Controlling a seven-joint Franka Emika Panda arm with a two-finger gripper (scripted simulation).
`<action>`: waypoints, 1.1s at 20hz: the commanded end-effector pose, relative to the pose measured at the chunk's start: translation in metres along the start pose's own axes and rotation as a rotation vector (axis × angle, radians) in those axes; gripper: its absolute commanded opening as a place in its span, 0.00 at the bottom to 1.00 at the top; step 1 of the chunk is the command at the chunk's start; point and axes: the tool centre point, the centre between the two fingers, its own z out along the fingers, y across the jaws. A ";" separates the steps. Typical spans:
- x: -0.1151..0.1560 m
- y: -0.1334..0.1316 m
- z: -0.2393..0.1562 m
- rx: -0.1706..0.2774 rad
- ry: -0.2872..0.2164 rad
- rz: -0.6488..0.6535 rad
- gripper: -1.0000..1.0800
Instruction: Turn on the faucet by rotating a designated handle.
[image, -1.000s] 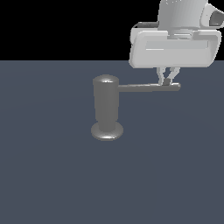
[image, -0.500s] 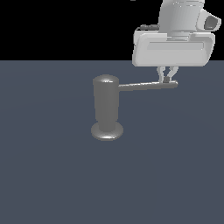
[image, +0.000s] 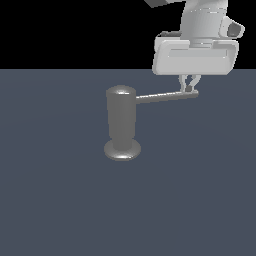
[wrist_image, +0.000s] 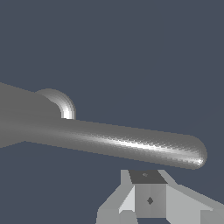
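Hanging over the far end of the handle (image: 166, 97), my gripper (image: 188, 86) pointed straight down from the wide pale block of my hand, its two short fingers (image: 184, 83) drawn close together with only a sliver of dark between them in the exterior view. Their tips reached the rod just short of its rounded tip, on the exterior view's right, and looked to touch it, though I could not tell from that angle whether they pinched it, pressed against its side or merely stood behind it; so whether my hand was closed on the rod or simply nearly closed beside it, I could not say. The faucet (image: 121, 123) stood upright on the flat dark blue-grey floor (image: 60, 200), a glossy grey cylinder with a domed top and a flared round disc at its foot, well to the exterior view's left of my hand. The handle left the cylinder near its top and ran out sideways toward the exterior view's right, rising very slightly along its length. Through the wrist camera the handle (wrist_image: 118, 142) lay large across the picture, a bright streak along its curve, with the faucet (wrist_image: 54, 101) showing as a rounded edge behind it and one grey finger pad (wrist_image: 148, 194) just beside the rod near its tip.
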 end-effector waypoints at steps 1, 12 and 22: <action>-0.011 0.025 0.016 0.000 -0.031 0.043 0.00; 0.034 0.001 0.004 0.000 -0.006 0.009 0.00; 0.064 0.001 0.008 0.000 -0.012 0.017 0.00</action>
